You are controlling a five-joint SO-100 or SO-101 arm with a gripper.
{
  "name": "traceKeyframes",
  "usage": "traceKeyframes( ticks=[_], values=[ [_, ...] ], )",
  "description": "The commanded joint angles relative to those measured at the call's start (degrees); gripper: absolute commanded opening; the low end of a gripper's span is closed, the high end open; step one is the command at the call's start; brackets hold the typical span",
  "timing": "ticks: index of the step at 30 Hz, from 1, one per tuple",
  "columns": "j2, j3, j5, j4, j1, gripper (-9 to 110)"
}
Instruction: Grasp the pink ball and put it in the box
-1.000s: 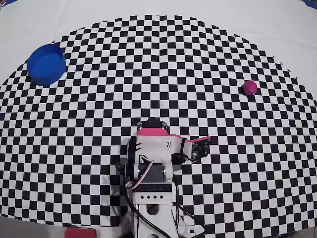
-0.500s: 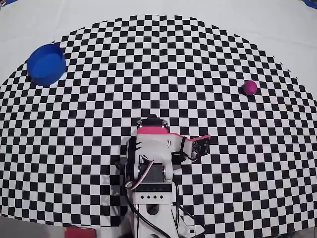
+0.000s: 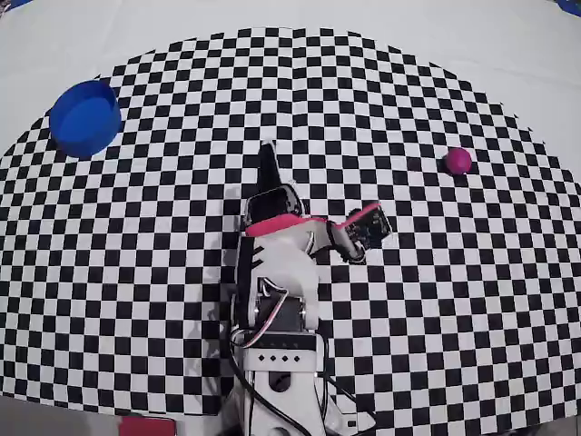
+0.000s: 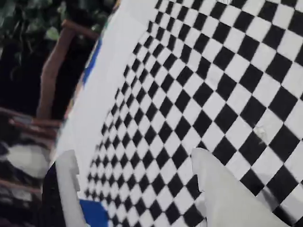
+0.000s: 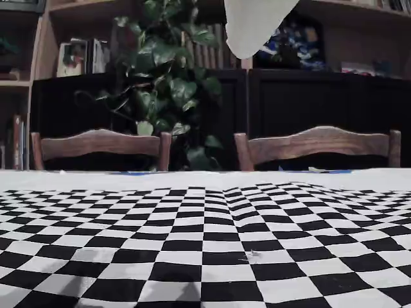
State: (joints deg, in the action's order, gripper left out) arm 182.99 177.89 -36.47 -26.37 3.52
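The pink ball (image 3: 457, 161) is a small magenta sphere lying on the checkered mat at the right of the overhead view, far from the arm. The box (image 3: 84, 118), a round blue container, stands at the mat's upper left; in the wrist view only a blue patch of the box (image 4: 98, 213) shows at the bottom. My gripper (image 3: 270, 165) is near the mat's middle, pointing to the far side, between ball and box and touching neither. In the wrist view the gripper (image 4: 133, 155) is open, its white fingers (image 4: 222, 194) wide apart with mat and the blue patch of the box between them. That view does not show the ball.
The checkered mat (image 3: 408, 300) lies on a white tabletop (image 3: 508, 45). The arm's base (image 3: 277, 363) sits at the near edge. Beyond the far edge the fixed view shows two wooden chairs (image 5: 99, 144), a leafy plant (image 5: 170, 83) and dark shelves.
The arm has unfolded from its tucked pose. The gripper has swung out toward the far side, and its dark finger now shows above the wrist. Ball and box have not moved.
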Motion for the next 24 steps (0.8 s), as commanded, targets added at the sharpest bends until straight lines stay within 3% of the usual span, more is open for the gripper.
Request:
traceKeyframes(
  ticks=[1,5,13,24],
  values=[
    [-0.5,0.4,-18.3,1.0,0.4,29],
    [-0.6,0.4,-35.2,3.2,1.2,29],
    [-0.6,0.4,-52.7,10.1,1.3,29],
    [-2.1,0.4,-59.8,16.0,1.5,29]
  ],
)
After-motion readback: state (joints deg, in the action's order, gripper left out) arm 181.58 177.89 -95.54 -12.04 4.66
